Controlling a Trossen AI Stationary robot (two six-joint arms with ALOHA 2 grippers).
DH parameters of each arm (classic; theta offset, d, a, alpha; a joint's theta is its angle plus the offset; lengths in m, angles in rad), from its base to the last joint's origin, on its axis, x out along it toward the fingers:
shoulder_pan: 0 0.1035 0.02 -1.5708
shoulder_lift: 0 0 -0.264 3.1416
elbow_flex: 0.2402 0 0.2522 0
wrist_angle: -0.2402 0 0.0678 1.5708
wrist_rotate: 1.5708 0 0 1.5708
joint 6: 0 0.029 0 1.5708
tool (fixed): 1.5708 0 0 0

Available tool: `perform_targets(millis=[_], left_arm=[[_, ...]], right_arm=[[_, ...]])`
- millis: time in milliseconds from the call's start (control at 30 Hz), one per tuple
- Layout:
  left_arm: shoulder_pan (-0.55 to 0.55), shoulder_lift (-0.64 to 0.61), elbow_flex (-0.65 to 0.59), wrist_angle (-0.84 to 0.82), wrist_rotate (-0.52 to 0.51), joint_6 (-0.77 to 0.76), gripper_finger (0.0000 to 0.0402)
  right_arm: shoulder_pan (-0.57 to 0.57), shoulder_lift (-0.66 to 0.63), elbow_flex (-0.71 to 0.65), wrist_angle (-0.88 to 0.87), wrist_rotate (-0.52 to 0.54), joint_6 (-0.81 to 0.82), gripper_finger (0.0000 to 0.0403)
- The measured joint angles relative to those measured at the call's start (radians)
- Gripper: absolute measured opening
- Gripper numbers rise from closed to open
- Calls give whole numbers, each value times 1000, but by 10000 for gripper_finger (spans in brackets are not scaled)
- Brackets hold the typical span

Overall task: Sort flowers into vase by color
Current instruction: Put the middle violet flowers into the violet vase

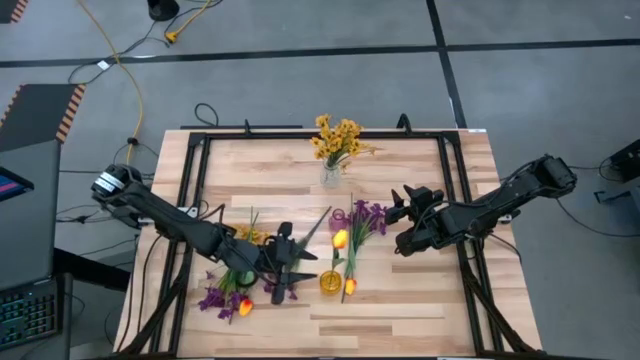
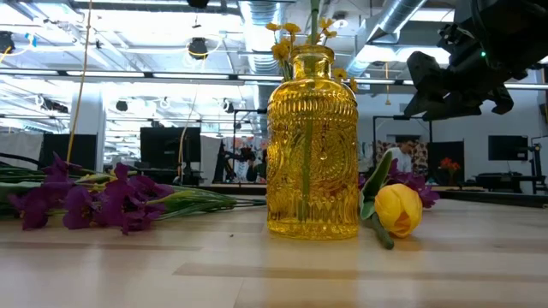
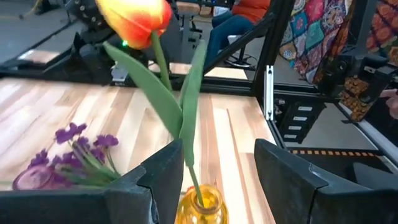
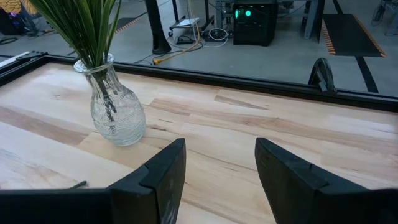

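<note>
we list a wooden table (image 1: 400,300) with a black frame (image 1: 455,160) around its edges.

item: clear glass vase (image 1: 330,176) at the far middle of the table, holding the small yellow clustered blooms (image 1: 335,138); in the right wrist view its green stems fan out of the neck.

item: yellow glass vase (image 1: 330,281) near the front middle. a tulip (image 3: 134,17) stands in it, its stem going down into the neck in the left wrist view (orange-yellow head, long green leaves).

item: left gripper (image 1: 290,268), just beside the yellow glass vase on its left. its fingers (image 3: 168,180) are spread, with the tulip's stem and leaf beyond their tips; they are empty.

item: right gripper (image 1: 403,206), raised over the right half of the table, fingers apart and empty, facing the clear glass vase.

item: loose purple blossoms (image 1: 368,215) with another tulip (image 1: 340,238) lying between the two vases, a tulip head (image 2: 399,210) resting just beside the yellow glass vase.

item: a second heap of purple flowers (image 1: 215,300) with an orange tulip head (image 1: 245,307) at the front left, under the left arm.
</note>
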Motion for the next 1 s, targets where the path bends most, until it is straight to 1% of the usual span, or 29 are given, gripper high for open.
perform_targets(millis=[233,400,600,767,900,1000], left_arm=[[0,-49,0,-124,-14,-71,183],[4,-49,0,-221,-67,-145,183],[22,-49,0,-390,-129,-285,183],[45,-35,0,-507,-166,-393,183],[65,3,-1,-550,-172,-453,183],[76,45,1,-541,-157,-458,183]], right_arm=[[0,0,0,0,0,0,219],[0,0,0,0,0,0,219],[0,0,0,1,0,0,219],[0,0,0,1,0,0,219],[0,0,0,8,0,0,219],[0,0,0,13,-1,0,219]])
